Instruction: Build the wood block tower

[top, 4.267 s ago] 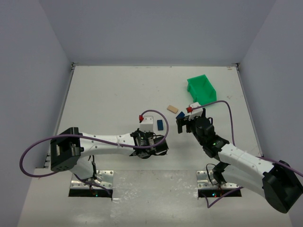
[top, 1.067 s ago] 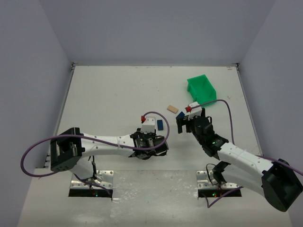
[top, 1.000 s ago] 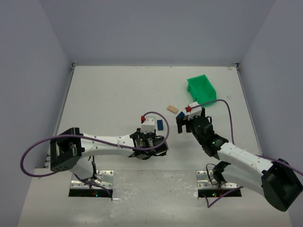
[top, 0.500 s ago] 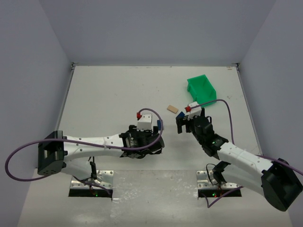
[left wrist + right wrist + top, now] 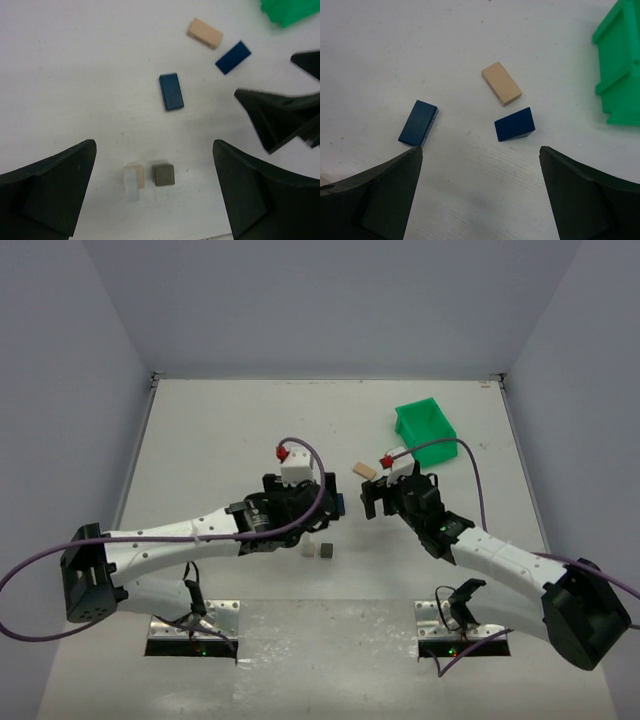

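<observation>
My left jaws stand wide apart and empty above 3 small pieces, a tan cube (image 5: 135, 176) with a pale block on it and a dark grey cube (image 5: 164, 174), just beside each other on the counter (image 5: 75, 75). My right jaws gape empty too, over a dark blue block (image 5: 515, 124) and a tan plank (image 5: 501, 83). A second dark blue block (image 5: 418, 123) lies between the groups. The tower is just begun. The pieces look light, stiff and smooth, so I'd pinch across flat opposite faces.
</observation>
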Available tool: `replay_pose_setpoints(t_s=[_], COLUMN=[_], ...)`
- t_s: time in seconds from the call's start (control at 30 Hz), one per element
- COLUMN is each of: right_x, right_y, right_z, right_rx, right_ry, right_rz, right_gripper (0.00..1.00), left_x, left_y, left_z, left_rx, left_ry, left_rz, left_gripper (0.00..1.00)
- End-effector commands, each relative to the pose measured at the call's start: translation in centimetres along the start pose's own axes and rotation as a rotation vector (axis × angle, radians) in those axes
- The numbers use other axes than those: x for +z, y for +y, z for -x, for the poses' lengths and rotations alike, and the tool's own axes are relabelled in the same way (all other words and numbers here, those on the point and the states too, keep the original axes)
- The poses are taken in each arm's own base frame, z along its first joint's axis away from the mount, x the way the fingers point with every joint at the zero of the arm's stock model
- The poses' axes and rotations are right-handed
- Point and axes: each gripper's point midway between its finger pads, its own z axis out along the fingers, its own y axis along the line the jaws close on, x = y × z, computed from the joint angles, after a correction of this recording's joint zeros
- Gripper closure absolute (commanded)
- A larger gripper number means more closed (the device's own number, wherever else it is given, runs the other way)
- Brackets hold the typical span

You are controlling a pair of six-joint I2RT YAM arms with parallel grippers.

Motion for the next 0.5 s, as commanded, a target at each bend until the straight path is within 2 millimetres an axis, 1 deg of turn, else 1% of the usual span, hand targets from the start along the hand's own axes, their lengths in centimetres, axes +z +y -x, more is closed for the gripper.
replay_pose_setpoints(t_s=[0.0,0.03,0.07,0.1,0.13,0.17,0.2,0.27,0.33,0.4,0.43,0.47], right_x=[2.1,2.4,2.8,3.5,4.1,4.4,5.0,6.1,7.1,8.0,8.5,8.5], right_y=[2.1,2.5,2.9,3.3,3.8,4.3,4.3,5.3,5.6,5.8,5.9,6.0], right_z=[2.7,3.3,2.6,2.0,1.9,1.5,1.2,1.0,-0.2,-2.2,-2.7,-2.5], right_rx=[0.101,0.112,0.116,0.121,0.123,0.113,0.109,0.097,0.099,0.095,0.097,0.101], right_ry=[0.003,0.009,0.046,0.078,0.099,0.126,0.151,0.187,0.230,0.294,0.311,0.311], right_rz=[0.062,0.070,0.071,0.067,0.062,0.061,0.043,0.042,0.022,0.009,0.005,0.009], right_gripper=[0.01,0.01,0.01,0.01,0.01,0.01,0.01,0.01,0.01,0.01,0.01,0.01], left_x=[0.7,0.7,1.0,1.4,1.8,2.2,2.6,3.5,4.3,4.9,5.2,5.4], left_y=[1.5,2.2,3.2,4.2,4.9,5.5,6.1,7.3,8.1,9.0,9.3,9.5], left_z=[7.6,8.7,9.3,9.5,9.5,10.1,10.1,9.3,8.7,8.4,8.1,7.9], left_rx=[-0.188,-0.223,-0.248,-0.262,-0.274,-0.299,-0.313,-0.325,-0.335,-0.347,-0.348,-0.349], left_ry=[-0.184,-0.220,-0.243,-0.254,-0.257,-0.263,-0.259,-0.242,-0.222,-0.203,-0.192,-0.186], left_rz=[-0.061,-0.052,-0.035,-0.021,-0.017,-0.023,-0.027,-0.017,-0.015,-0.009,-0.010,-0.012], left_gripper=[0.00,0.00,0.00,0.00,0.00,0.00,0.00,0.00,0.00,0.00,0.00,0.00])
